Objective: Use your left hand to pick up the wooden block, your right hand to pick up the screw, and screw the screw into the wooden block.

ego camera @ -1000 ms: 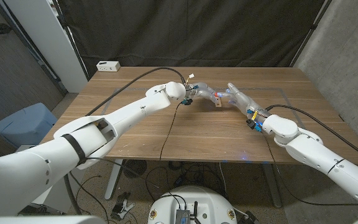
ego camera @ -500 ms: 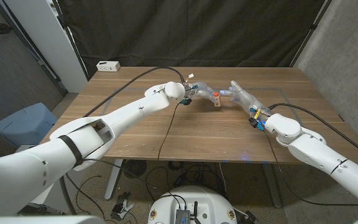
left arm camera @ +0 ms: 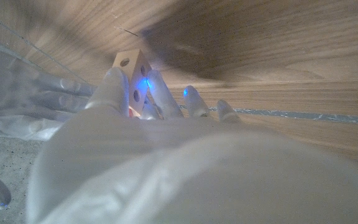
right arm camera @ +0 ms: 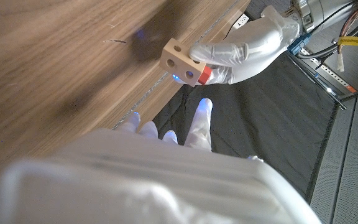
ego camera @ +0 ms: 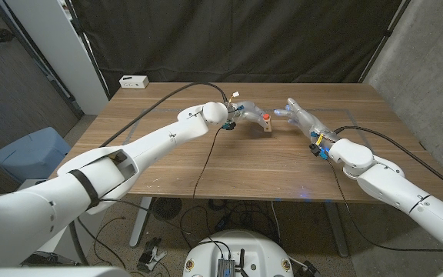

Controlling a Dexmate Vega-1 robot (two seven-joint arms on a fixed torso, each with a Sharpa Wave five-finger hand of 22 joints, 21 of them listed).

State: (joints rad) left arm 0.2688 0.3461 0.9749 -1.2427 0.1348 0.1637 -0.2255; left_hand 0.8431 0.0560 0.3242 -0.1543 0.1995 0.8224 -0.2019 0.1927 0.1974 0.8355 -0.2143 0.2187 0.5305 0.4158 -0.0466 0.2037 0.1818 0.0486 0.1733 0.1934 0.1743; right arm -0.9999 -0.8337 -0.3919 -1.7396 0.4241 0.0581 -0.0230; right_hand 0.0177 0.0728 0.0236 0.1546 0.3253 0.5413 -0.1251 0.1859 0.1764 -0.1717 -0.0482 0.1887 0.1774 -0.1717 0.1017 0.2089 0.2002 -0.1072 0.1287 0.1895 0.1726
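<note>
We see our left hand (ego camera: 246, 115) holding the small pale wooden block with round holes (ego camera: 269, 125) above the middle of the brown wooden table (ego camera: 168, 165), a red-headed screw (ego camera: 268, 117) already seated in it. Our right hand (ego camera: 298, 115) hangs just beside the block, fingers spread, holding nothing. We judge screwing is underway; next, regrip the screw head and turn. Since a second ago, the right hand has drawn back from the block.
</note>
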